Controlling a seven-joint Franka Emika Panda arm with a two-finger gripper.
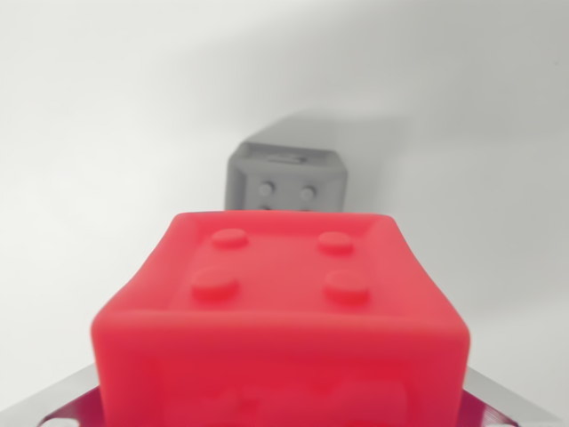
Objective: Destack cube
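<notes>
Two cubes visible: one red cube (pixel 280 311) filling the lower centre of the frame, one grey cube (pixel 283 180) above it at centre, further off on the white surface (pixel 98 116). They look apart, not stacked, so the destack seems mostly done. Red sits tight against the camera with metal parts (pixel 53 402) at the bottom corners, probably gripped; can't tell opening. Left: set red down, release.

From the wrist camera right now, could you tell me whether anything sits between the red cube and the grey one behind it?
Nothing visible does. The red cube fills the foreground, the grey cube sits behind it on the white surface, and only bare surface shows around them. The end effector is holding the red cube.
</notes>
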